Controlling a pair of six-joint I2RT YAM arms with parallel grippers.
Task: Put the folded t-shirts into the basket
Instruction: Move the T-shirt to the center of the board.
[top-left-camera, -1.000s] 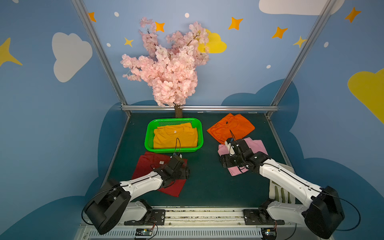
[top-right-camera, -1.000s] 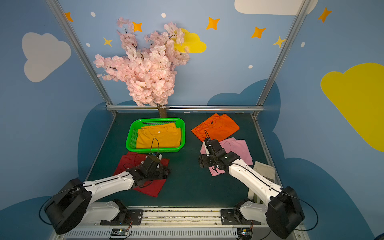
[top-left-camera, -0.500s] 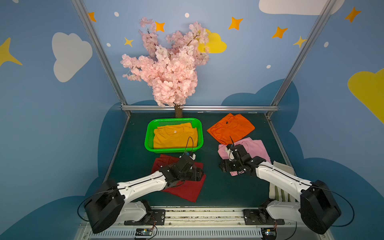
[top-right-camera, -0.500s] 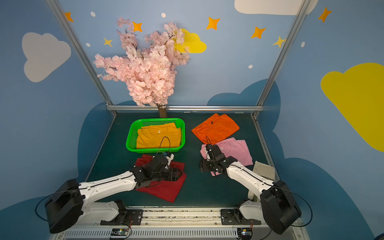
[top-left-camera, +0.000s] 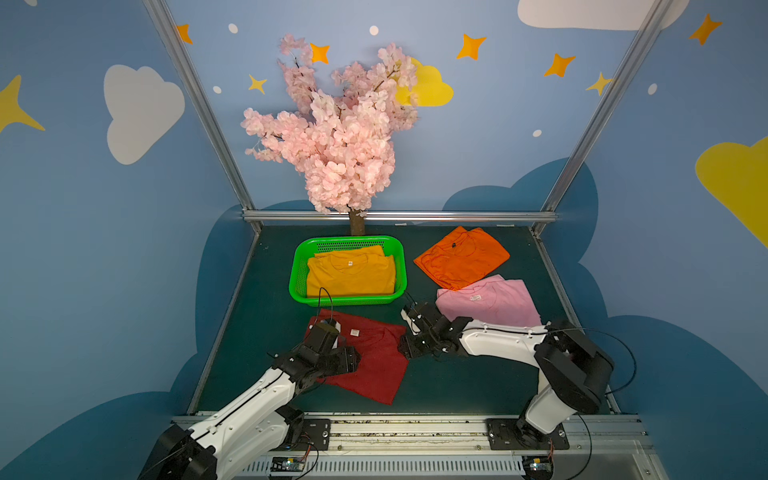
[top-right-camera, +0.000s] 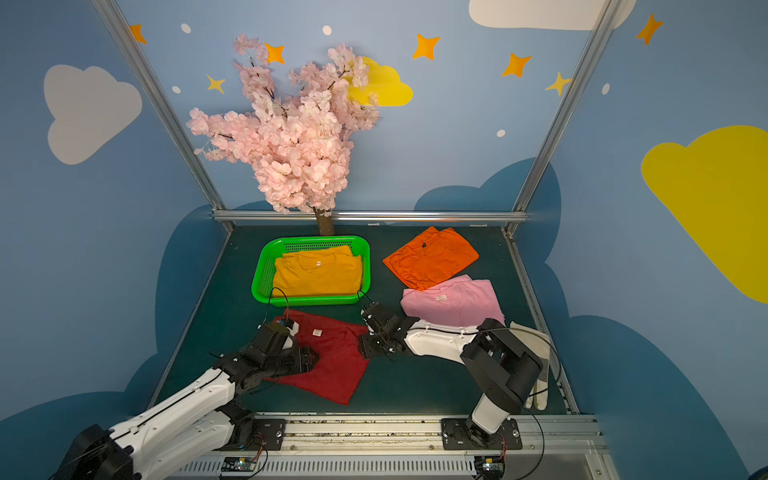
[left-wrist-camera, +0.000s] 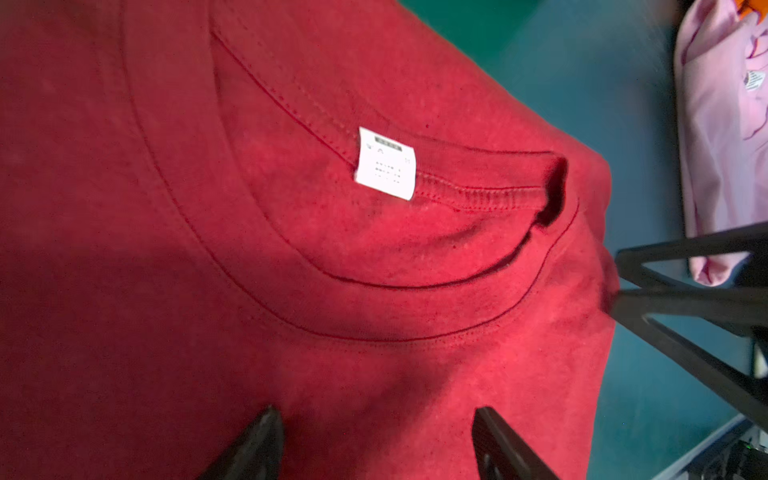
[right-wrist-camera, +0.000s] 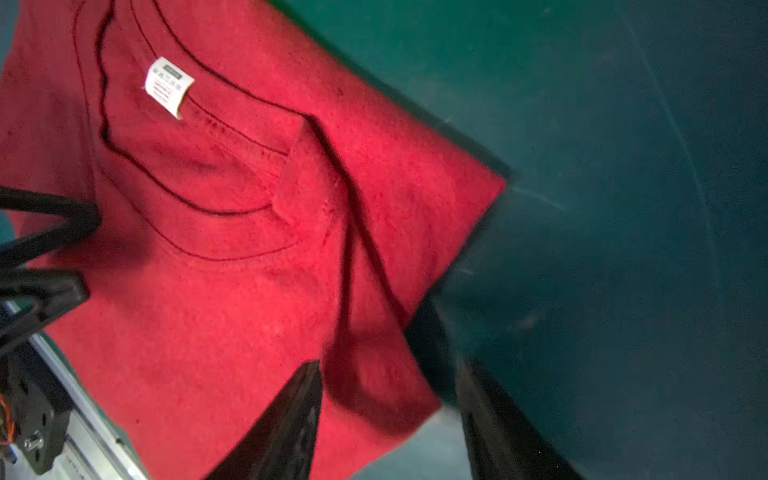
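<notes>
left jaws spread over dark red t-shirt (top-left-camera: 374, 357) lying on table (top-left-camera: 257, 332); right jaws apart, astride same shirt's edge.

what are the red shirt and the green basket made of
Red shirt: soft knit cloth, likely cotton jersey, with a matte finish. The signs are its stitched collar and sewn-in label.
Green basket: seemingly moulded plastic, smooth and slightly glossy, with perforated mesh walls.

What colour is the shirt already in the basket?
Mustard yellow. The folded t-shirt in the green basket shows best in both top views.
</notes>
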